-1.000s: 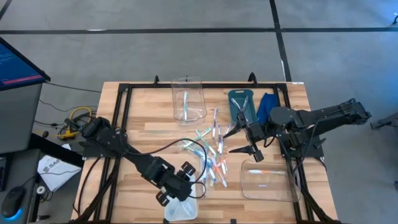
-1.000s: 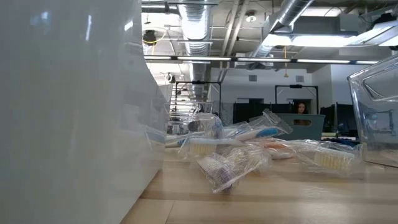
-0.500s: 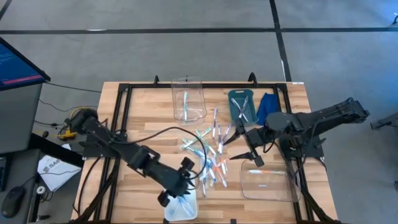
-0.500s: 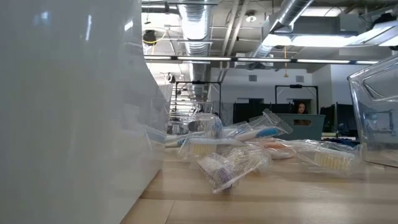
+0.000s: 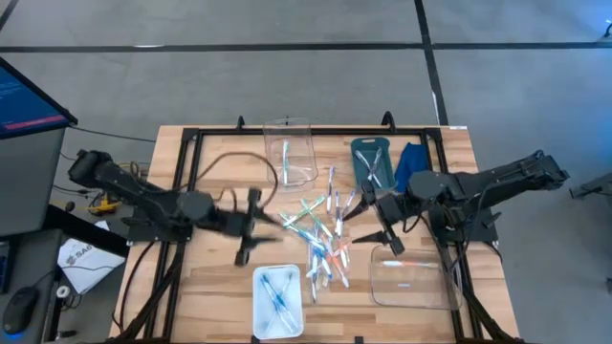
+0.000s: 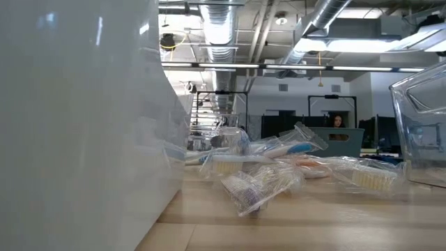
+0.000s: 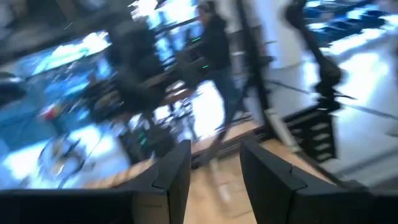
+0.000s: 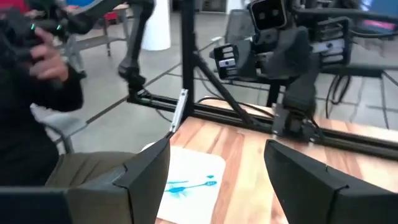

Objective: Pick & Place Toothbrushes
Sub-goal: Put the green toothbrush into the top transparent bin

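The toothbrushes [image 5: 320,234] lay heaped mid-counter [image 5: 215,277]. The left gripper [image 5: 251,222], motion-blurred, hovered beside them, jaws parted and empty; the right gripper [image 5: 368,225] stood wide, empty.

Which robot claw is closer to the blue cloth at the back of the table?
Right. The right gripper hovers just in front of the blue cloth; the left gripper is across the toothbrush pile.

The toothbrushes [image 5: 320,234] showed translucent white with green, blue and orange-pink parts; the table [image 5: 215,277] was pale striped wood, the cloth [image 5: 411,160] blue.
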